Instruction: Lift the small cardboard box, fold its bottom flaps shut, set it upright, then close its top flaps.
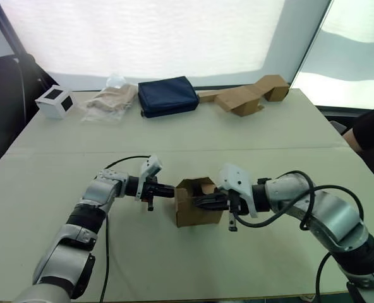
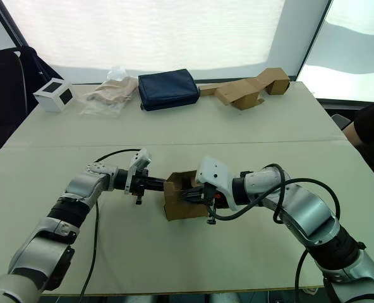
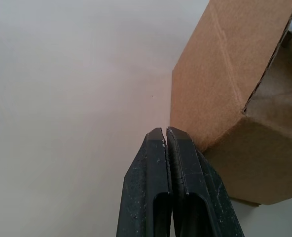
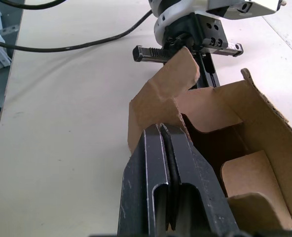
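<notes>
Small cardboard box [image 1: 194, 203] stands on the table [image 1: 174, 129] between the two grippers, its open end turned up and toward the right gripper [image 4: 166, 148]. That gripper's two black fingers are pressed together with nothing between them, and their tips sit right at the rim of the box, just below a raised flap. The left gripper [image 3: 166, 140] comes in from the opposite side; its fingers are likewise pressed flat against each other and empty, the tips against or just beside the outer wall near a lower corner, though actual contact cannot be confirmed.

Judged from how things lie, the task looks to be in its last stage. The box rests flat on the table, which suggests the bottom flaps are already folded and the box has been set upright, although the underside itself is hidden. Still open are the top flaps [image 4: 168, 84]: one stands up past the right fingertips, another projects at the far side of the opening, and two shorter panels lie partly folded down inside. What remains, then, is to push the standing flaps over the opening, probably with the left gripper bracing the wall against the push.
</notes>
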Robot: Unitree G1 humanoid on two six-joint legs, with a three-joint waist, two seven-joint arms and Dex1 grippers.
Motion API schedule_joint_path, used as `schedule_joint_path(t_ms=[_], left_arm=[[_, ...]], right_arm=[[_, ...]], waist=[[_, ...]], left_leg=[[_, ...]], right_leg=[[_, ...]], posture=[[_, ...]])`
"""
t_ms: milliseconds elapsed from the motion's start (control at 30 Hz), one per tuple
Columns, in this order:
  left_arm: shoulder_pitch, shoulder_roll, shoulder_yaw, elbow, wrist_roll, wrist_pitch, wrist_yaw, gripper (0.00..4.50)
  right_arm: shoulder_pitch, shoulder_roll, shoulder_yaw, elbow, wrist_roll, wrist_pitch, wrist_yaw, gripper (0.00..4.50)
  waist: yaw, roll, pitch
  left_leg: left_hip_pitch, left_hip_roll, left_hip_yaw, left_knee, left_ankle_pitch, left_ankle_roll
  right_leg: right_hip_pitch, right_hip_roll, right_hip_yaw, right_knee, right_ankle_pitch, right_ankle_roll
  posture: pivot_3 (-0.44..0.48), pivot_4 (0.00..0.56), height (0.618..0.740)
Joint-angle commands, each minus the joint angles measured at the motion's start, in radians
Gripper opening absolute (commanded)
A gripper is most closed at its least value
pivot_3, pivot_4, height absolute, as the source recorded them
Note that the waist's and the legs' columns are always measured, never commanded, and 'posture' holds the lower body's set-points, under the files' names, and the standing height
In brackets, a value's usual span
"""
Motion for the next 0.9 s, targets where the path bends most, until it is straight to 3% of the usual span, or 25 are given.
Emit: schedule_joint_path(t_ms=[33, 433, 733, 900], left_arm=[[0.003, 0.005, 0.023, -0.038, -0.015, 0.002, 0.002, 0.08], [0.016, 0.052, 0.084, -0.089, -0.040, 0.025, 0.029, 0.08], [0.163, 0.224, 0.176, -0.560, -0.218, 0.283, 0.039, 0.08], [0.225, 0.236, 0.196, -0.748, -0.316, 0.390, 0.106, 0.08]], right_arm=[[0.002, 0.020, -0.007, 0.004, -0.009, -0.026, 0.003, 0.00], [0.023, 0.068, -0.005, 0.043, -0.022, -0.035, 0.009, 0.00], [0.032, 0.075, -0.013, 0.069, -0.035, -0.063, 0.017, 0.00], [0.035, 0.080, -0.015, 0.077, -0.037, -0.073, 0.023, 0.00]], waist=[[-0.001, 0.000, 0.000], [-0.004, 0.000, 0.000], [-0.002, 0.000, 0.000], [0.000, 0.000, 0.000]], left_leg=[[0.000, 0.000, 0.000, 0.000, 0.000, 0.000], [0.000, 0.000, 0.000, 0.000, 0.000, 0.000], [0.000, 0.000, 0.000, 0.000, 0.000, 0.000], [0.000, 0.000, 0.000, 0.000, 0.000, 0.000]], right_leg=[[0.000, 0.000, 0.000, 0.000, 0.000, 0.000], [0.000, 0.000, 0.000, 0.000, 0.000, 0.000], [0.000, -0.003, 0.000, 0.001, 0.000, 0.000], [0.000, -0.004, 0.000, 0.001, 0.000, 0.000]], posture=[[0.000, 0.150, 0.740], [0.000, 0.150, 0.740], [0.000, 0.150, 0.740], [0.000, 0.150, 0.740]])
